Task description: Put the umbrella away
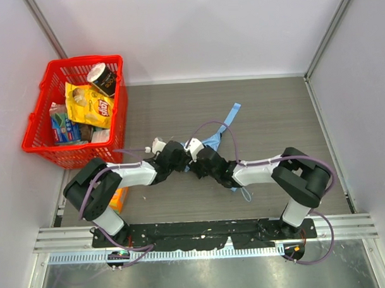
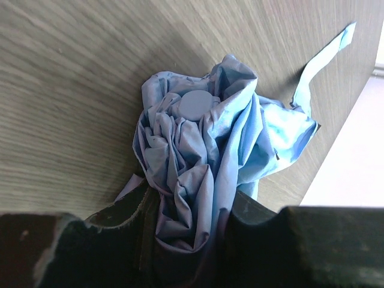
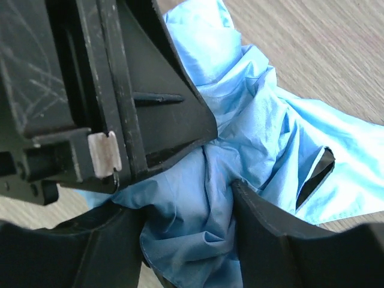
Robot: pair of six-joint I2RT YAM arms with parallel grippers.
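The umbrella (image 1: 213,142) lies at mid-table as a crumpled sky-blue bundle, its strap (image 1: 233,112) trailing toward the back. Both grippers meet over its left end. In the left wrist view the umbrella (image 2: 204,138) shows a round cap (image 2: 196,103) on top and the strap (image 2: 318,60) stretched away. My left gripper (image 2: 192,222) is shut on a fold of its cloth. In the right wrist view the umbrella (image 3: 240,120) fills the gap of my right gripper (image 3: 192,222), both fingers pressing bunched cloth. The black left gripper (image 3: 120,90) sits just above. The shaft and handle are hidden.
A red basket (image 1: 118,96) holding snack bags, a can and packets stands at the back left. An orange packet (image 1: 118,200) lies under the left arm. White walls close in the table on three sides.
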